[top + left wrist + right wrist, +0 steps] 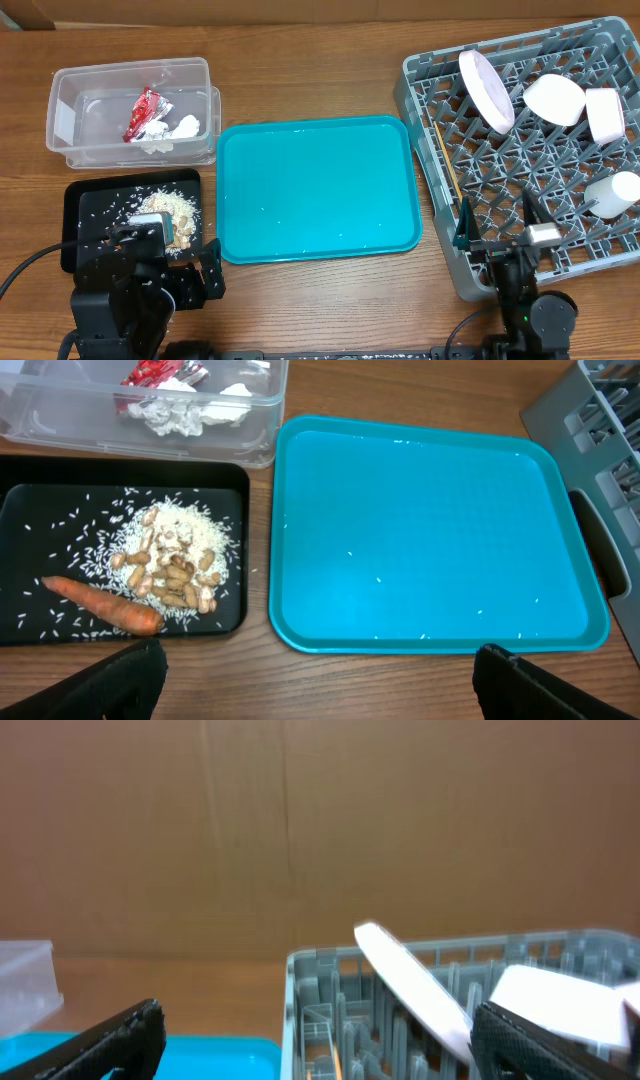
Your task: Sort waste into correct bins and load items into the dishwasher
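A clear tub (130, 68) at the back left holds a red wrapper (143, 113) and a crumpled tissue (180, 128). In front of it, the black tray (40, 510) carries beige food scraps (175, 565) and a carrot piece (105, 605). The grey dish rack (430, 75) on the right holds an upright plate (487, 90), two bowls (555, 98), a cup (612, 192) and chopsticks (447, 165). My left gripper (320, 690) is open and empty in the air near the black tray. My right gripper (320, 1045) stands open and empty at the rack's near left corner.
A large teal serving tray (318, 188) lies between the bins and the rack, with only a few rice grains on it. Loose rice is scattered over the black tray. Brown wall behind the table fills the upper part of the right wrist view.
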Controlling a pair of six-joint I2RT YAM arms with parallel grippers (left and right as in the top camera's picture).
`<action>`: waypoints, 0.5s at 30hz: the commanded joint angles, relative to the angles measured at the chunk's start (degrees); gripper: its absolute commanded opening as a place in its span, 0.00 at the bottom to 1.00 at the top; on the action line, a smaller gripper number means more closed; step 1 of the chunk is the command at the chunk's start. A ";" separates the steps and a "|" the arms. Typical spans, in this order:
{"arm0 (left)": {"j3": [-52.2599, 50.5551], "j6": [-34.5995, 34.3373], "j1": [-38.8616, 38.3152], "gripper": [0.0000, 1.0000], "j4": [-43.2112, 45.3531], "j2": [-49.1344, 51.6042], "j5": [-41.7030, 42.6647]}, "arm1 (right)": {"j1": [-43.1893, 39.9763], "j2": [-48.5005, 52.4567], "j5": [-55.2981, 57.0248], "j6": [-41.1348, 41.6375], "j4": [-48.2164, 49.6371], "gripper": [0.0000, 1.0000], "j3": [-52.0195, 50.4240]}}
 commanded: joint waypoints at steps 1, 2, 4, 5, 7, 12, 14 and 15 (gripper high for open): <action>-0.24 -0.68 -0.02 1.00 0.22 -0.22 0.59 | -0.50 -0.66 2.36 -0.35 -3.80 1.00 -0.74; -0.24 -0.68 -0.02 1.00 0.22 -0.22 0.59 | -0.52 -0.66 2.67 -0.37 -6.43 1.00 -0.74; -0.24 -0.68 -0.02 1.00 0.22 -0.22 0.57 | -0.52 -0.46 3.30 -0.35 -8.48 1.00 -0.74; -0.24 -0.68 -0.02 1.00 0.20 -0.22 0.59 | -0.52 -0.48 3.26 -0.35 -8.50 1.00 -0.74; -0.24 -0.68 -0.02 1.00 0.20 -0.22 0.57 | -0.50 -0.48 3.23 -0.33 -8.44 1.00 -0.74; -0.24 -0.68 -0.02 1.00 0.22 -0.22 0.59 | -0.50 -0.42 3.23 -0.33 -8.44 1.00 -0.74; -0.24 -0.68 -0.02 1.00 0.22 -0.22 0.59 | -0.52 -0.42 3.23 -0.33 -8.44 1.00 -0.74; -0.24 -0.68 -0.02 1.00 0.22 -0.22 0.57 | -0.52 -0.42 3.23 -0.33 -8.44 1.00 -0.74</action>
